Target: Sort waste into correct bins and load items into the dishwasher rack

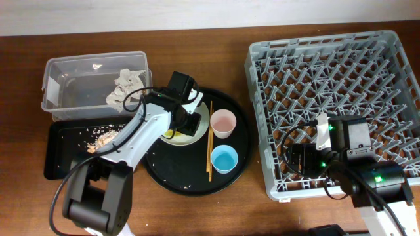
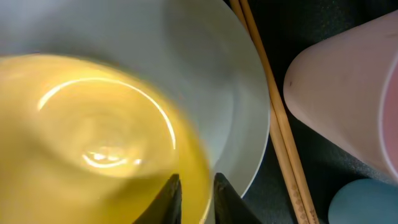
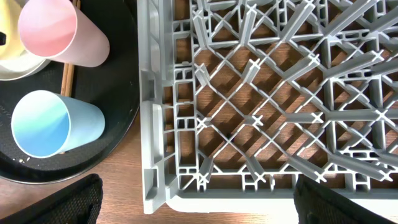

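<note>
At the far left of the wooden table, a clear rectangular plastic tub holds crumpled white paper tissues at its right end. Just in front of it lies a shallow black rectangular tray with beige-brown crumbly food scraps scattered in it.

To the right sits a large round black tray. On its left part rests a pale grey-green round plate with a small yellow bowl on it. The left claw is slightly open at the bowl's rim, 1 finger on each side.

The 2 thin wooden chopsticks lie side by side just right of the plate. Beyond them, a pink cup and a light blue cup stand upright, pink behind blue.

Furthest right is the large square grey plastic rack, its pegs bare. The right claw hovers over its near left corner, fingers spread wide and gripping nothing.
</note>
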`<state>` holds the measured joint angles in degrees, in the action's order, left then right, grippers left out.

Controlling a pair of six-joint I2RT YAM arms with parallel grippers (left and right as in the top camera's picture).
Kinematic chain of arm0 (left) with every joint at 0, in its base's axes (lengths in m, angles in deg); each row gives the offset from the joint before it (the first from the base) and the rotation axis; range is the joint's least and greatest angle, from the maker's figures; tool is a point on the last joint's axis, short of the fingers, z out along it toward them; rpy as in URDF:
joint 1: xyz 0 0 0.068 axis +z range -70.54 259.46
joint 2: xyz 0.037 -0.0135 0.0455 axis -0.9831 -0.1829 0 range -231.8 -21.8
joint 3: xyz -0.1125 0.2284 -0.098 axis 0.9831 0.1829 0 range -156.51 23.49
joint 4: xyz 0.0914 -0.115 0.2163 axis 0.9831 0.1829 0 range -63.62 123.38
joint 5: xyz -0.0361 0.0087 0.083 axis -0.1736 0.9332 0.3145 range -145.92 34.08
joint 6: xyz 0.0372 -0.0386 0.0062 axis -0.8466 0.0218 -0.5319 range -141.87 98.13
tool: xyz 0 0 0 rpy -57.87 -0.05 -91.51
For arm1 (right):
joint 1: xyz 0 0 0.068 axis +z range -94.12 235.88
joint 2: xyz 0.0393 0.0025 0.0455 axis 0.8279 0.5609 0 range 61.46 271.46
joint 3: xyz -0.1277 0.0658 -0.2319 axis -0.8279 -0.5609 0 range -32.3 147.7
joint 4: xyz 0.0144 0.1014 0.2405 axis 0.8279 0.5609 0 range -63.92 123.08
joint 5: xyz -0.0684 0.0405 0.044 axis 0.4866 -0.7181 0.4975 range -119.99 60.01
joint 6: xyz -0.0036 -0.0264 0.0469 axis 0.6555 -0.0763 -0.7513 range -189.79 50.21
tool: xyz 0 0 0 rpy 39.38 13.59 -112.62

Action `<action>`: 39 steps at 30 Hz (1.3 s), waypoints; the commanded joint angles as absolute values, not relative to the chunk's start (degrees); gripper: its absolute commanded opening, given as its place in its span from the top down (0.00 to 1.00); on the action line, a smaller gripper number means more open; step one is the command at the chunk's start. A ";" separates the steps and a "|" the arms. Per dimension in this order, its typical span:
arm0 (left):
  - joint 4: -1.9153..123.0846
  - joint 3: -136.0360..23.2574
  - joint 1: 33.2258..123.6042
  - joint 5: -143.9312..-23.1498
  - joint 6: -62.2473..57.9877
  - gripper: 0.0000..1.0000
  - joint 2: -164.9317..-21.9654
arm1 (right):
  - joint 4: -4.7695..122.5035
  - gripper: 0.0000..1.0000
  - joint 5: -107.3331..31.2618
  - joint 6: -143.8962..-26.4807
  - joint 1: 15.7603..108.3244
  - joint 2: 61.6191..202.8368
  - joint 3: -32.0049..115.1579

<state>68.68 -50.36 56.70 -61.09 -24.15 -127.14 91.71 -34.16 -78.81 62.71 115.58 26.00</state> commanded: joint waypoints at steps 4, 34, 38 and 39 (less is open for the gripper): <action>81.36 -61.85 56.72 -64.92 -24.00 0.51 -121.57 | 91.77 0.01 -33.87 -79.05 62.56 115.45 27.03; 43.48 -38.90 70.32 -136.26 -4.52 1.00 -112.58 | 65.15 0.01 -94.42 -66.74 62.60 131.26 27.03; 38.39 -38.90 65.05 -136.52 -1.97 1.00 -112.87 | 56.01 0.01 -108.19 -66.78 62.62 139.63 27.03; 38.39 -38.90 64.44 -136.52 -1.97 1.00 -112.87 | 54.35 0.01 -110.26 -66.81 62.67 140.50 27.03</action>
<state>38.67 -38.60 65.55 -134.62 -3.28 -112.67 55.84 -103.18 -67.35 62.56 139.56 26.27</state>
